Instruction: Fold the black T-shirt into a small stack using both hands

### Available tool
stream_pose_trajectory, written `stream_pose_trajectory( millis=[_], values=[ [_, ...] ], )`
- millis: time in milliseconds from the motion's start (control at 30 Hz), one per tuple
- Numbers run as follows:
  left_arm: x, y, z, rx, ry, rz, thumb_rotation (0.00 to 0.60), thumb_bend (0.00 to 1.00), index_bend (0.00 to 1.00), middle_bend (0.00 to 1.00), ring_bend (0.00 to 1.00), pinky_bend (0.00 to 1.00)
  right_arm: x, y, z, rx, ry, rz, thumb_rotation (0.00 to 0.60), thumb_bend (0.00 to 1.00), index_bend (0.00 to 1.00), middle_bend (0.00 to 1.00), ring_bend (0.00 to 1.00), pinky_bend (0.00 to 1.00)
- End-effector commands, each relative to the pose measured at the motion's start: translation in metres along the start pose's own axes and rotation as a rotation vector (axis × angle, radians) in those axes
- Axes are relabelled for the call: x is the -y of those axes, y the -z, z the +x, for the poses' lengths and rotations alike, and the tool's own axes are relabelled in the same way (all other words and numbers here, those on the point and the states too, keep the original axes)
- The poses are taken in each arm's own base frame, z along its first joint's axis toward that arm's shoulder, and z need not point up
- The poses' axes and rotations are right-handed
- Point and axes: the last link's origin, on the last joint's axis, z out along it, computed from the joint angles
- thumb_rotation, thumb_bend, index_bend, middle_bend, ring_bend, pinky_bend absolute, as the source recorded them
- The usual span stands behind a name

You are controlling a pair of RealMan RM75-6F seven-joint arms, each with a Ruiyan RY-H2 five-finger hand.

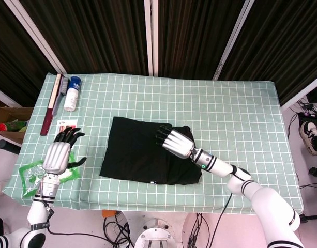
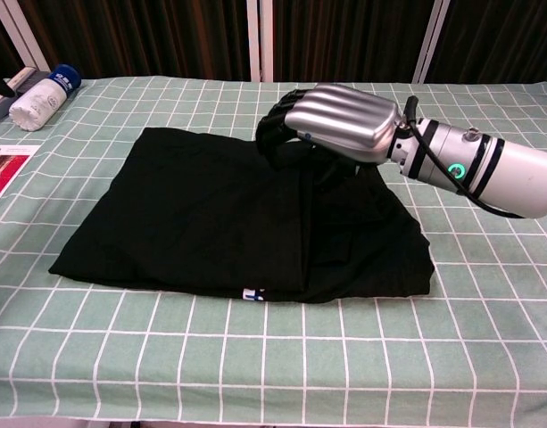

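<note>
My left hand [image 1: 57, 157] sits at the near left corner of the table [image 1: 236, 113], palm down, its dark fingers [image 1: 69, 135] fanned apart and pointing away from me, holding nothing; it hovers or rests by a green plastic wrapper [image 1: 31, 175], and I cannot tell whether it touches it. The shirt [image 1: 142, 152] lies folded into a flat, roughly square shape in the middle of the cloth, its right portion bunched into a thicker ridge [image 2: 362, 241]. My right hand [image 2: 340, 125] is over that ridge near the shirt's far edge, back up, fingers [image 2: 275, 134] curled downward close together into the fabric; whether they actually pinch a fold I cannot tell, since the black fingers merge with the black cloth. Past my left hand lies a small printed card [image 1: 66, 128]. At the far left corner lies a white bottle [image 1: 72, 95] with a blue cap, and beside it a grey brush and a long dark red box [image 1: 52, 104].
</note>
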Motion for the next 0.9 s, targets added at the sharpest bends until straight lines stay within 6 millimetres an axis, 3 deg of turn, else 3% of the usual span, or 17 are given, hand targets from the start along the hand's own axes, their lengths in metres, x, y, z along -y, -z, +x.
stream_pose_trajectory(
  millis=[33,233,667,800,900],
  values=[
    [0.0,0.0,0.001,0.001,0.001,0.003,0.6,0.14,0.25,0.14,0.08,0.17,-0.011,0.005,0.014,-0.035,0.021,-0.001,0.6,0.48,0.73,0.36,0.25,0.26],
    [0.0,-0.001,0.0,0.013,0.003,0.006,0.6,0.14,0.25,0.14,0.08,0.17,-0.027,0.024,0.035,-0.064,0.087,0.017,0.6,0.48,0.73,0.36,0.25,0.26],
    [-0.006,-0.003,-0.002,0.039,0.004,-0.007,0.6,0.14,0.25,0.14,0.08,0.17,-0.034,0.066,0.046,-0.012,0.098,0.001,0.6,0.44,0.72,0.37,0.25,0.25],
    [-0.009,-0.003,-0.002,0.04,0.004,-0.014,0.6,0.14,0.25,0.14,0.08,0.17,-0.037,0.072,0.039,0.043,0.11,-0.022,0.6,0.44,0.71,0.37,0.25,0.25],
    [-0.011,-0.002,-0.005,0.052,0.004,-0.021,0.6,0.14,0.25,0.14,0.08,0.17,-0.035,0.075,0.021,0.129,0.115,-0.028,0.6,0.44,0.7,0.36,0.25,0.24]
  ],
)
